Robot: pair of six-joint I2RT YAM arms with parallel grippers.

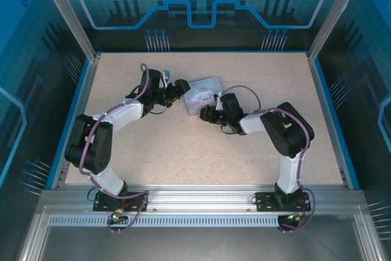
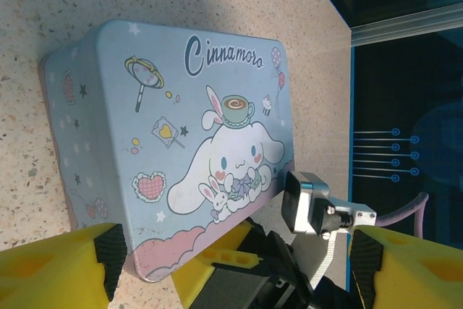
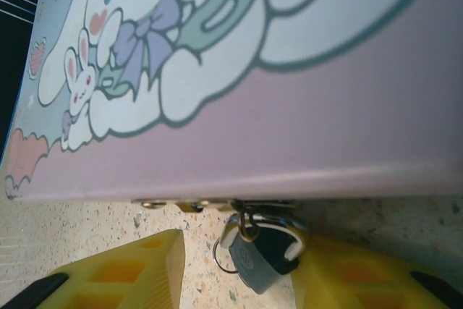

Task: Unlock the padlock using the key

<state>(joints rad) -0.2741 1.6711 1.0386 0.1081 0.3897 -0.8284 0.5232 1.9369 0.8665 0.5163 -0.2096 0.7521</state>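
**Though Reached, Not Yet Unlocked**

From above: finds the Cinnamoroll tin point(image 1: 203, 91) at 12 o'clock of the speckled table point(image 1: 244, 151), with the left gripper point(image 1: 181, 86) at its 9 o'clock and the right gripper point(image 1: 206, 114) at its 6 o'clock, both just beside it.

Left wrist: looks across the pale blue lid, with own yellow fingers point(image 2: 58, 265) spread wide at 7 and 5 o'clock, holding nothing.

Right wrist: puts the padlock point(image 3: 260, 260) at 6 o'clock, hanging from the hasp point(image 3: 192, 204) under the tin's rim, between parted yellow fingers point(image 3: 123, 276). Sits clear of the one at 8 o'clock and close against the other, so gripped by neither. Looks tiny, with a dark blue-grey body, a silver shackle seemingly closed through the hasp, and a thin wire ring point(image 3: 219, 257) at its 9 o'clock.

Judged barely begun: cannot tell where the key lies, with inserting and turning left to do.
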